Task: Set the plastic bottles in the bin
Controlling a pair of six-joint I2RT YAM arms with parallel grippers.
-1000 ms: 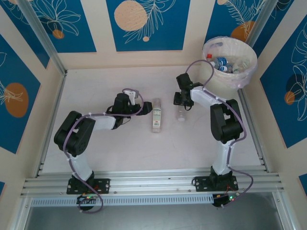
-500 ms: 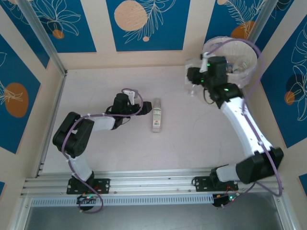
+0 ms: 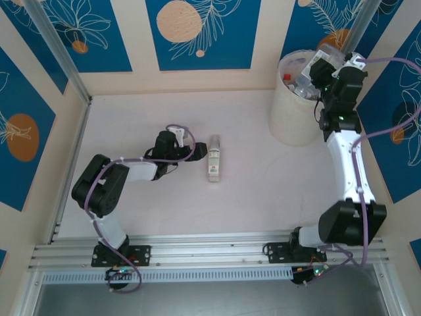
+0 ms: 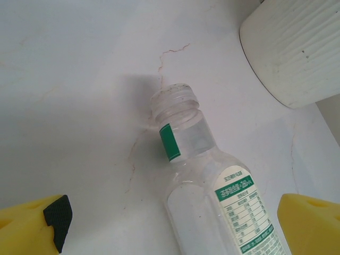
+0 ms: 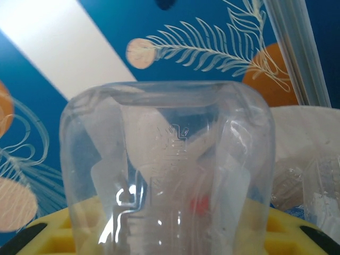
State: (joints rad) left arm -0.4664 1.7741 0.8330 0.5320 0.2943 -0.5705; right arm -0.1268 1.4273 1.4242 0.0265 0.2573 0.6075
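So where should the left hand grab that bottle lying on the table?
Grip the bottle across its labelled body, mid-length, from above: it lies flat on the table with both long sides free. The uncapped neck looks a narrower, poorer hold.

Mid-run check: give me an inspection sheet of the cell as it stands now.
Surface: pale table; thin reddish crack lines by the lying bottle's mouth.
Job's things: lying bottle uncapped, on its side mid-table; held bottle clear; bin far right, bottles inside.
Clutter: nothing seen.
Grippers: left gripper open, aimed at the lying bottle, not touching; right gripper opening around the held bottle, over the bin.
Cables: purple cables along both arms, no snag visible.
Surroundings: blue and cream wall panels; aluminium rail at the near edge.
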